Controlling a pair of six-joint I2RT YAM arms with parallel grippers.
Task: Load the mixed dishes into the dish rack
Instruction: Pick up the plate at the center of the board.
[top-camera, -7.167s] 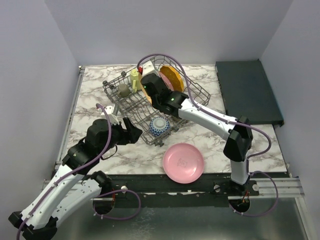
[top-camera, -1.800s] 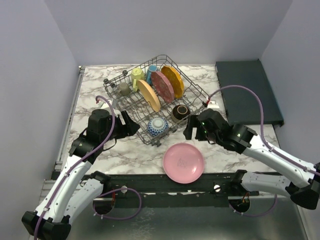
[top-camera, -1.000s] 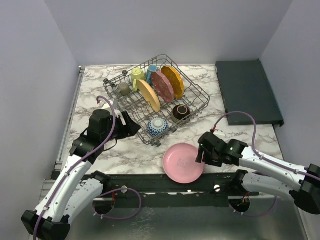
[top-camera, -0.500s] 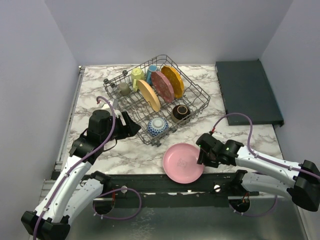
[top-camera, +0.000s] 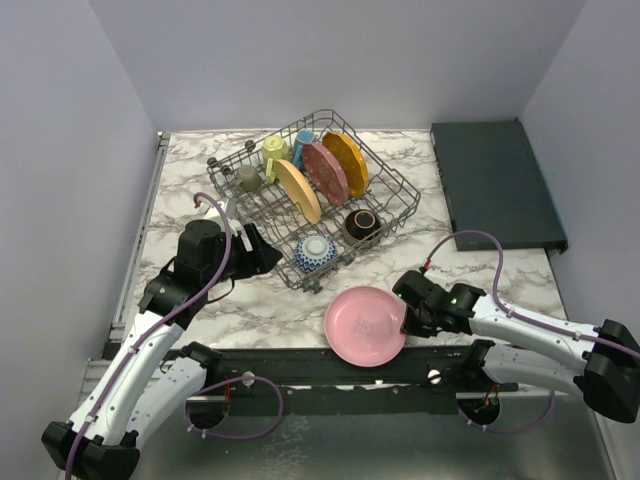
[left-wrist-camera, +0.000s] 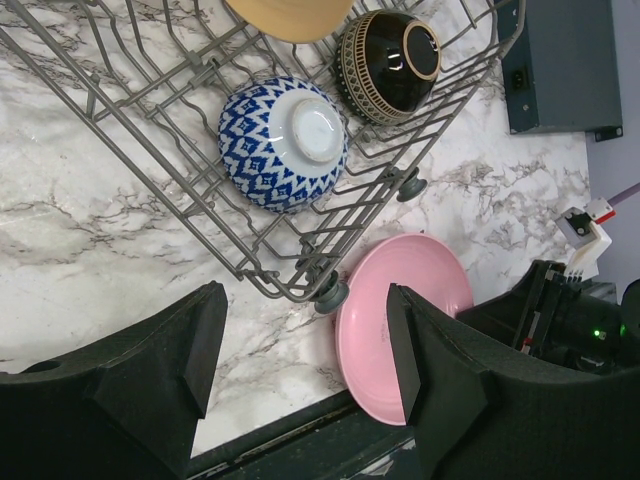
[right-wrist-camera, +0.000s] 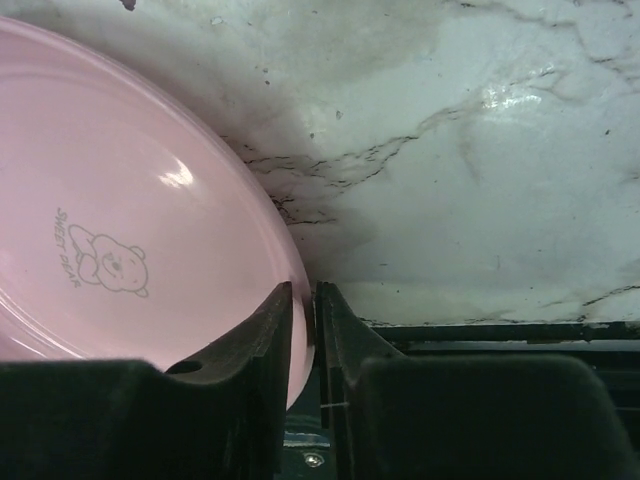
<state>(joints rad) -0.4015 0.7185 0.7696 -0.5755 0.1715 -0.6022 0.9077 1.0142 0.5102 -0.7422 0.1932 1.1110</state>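
A pink plate (top-camera: 365, 326) lies at the table's near edge; it also shows in the left wrist view (left-wrist-camera: 400, 320) and the right wrist view (right-wrist-camera: 120, 210). My right gripper (top-camera: 408, 318) is shut on the plate's right rim, one finger inside and one outside (right-wrist-camera: 305, 320). The grey wire dish rack (top-camera: 395, 190) holds orange and pink plates (top-camera: 325, 172), a dark brown bowl (top-camera: 361, 223), a blue-white bowl (top-camera: 316, 250), mugs (top-camera: 274, 152) and a grey cup (top-camera: 247, 176). My left gripper (top-camera: 262, 252) is open and empty beside the rack's near left corner (left-wrist-camera: 300, 370).
A dark flat tray (top-camera: 495, 180) lies at the right back. The table's black front rail (top-camera: 330, 365) runs just under the pink plate. Grey walls close in on left, back and right.
My right arm came away from the rack, swung down to the pink plate and closed on its right rim. The plate has shifted slightly left. The left arm stayed put.
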